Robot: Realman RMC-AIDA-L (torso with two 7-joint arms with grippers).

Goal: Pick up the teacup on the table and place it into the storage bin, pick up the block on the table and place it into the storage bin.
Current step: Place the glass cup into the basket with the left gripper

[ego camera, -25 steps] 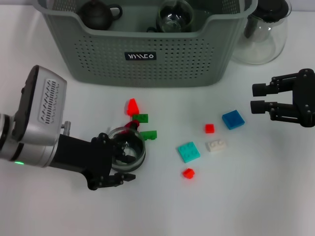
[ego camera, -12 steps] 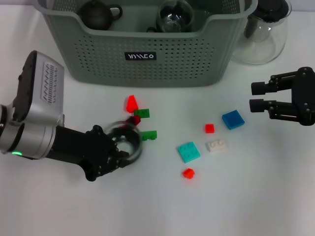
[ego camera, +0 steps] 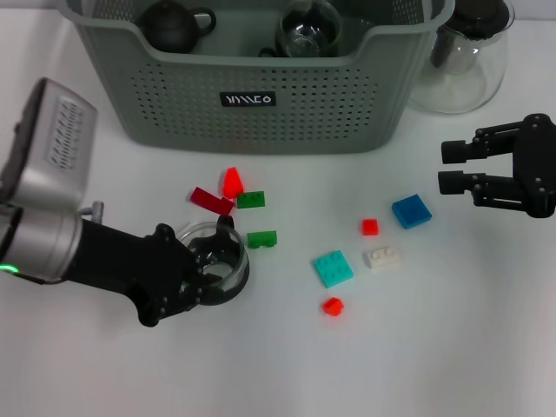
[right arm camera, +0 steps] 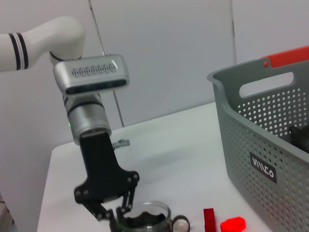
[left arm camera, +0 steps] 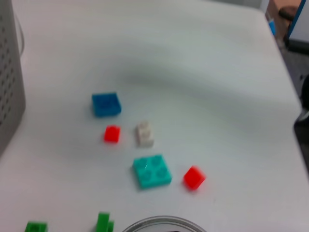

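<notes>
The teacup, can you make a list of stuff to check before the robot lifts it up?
1. Left gripper around the teacup: ok, fingers straddle its rim.
2. Grip firmly closed: ok.
3. Teacup upright on the table: ok.
4. Dark red block clear of the cup: ok, lying apart.
5. Room in the storage bin: cannot tell, a dark teapot and glass pot already sit inside.
6. Right gripper out of the way: ok, open, far side.

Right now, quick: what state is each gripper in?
Left gripper: shut on the clear glass teacup, one finger inside the rim, low over the table.
Right gripper: open, empty, above the table's right side.
</notes>
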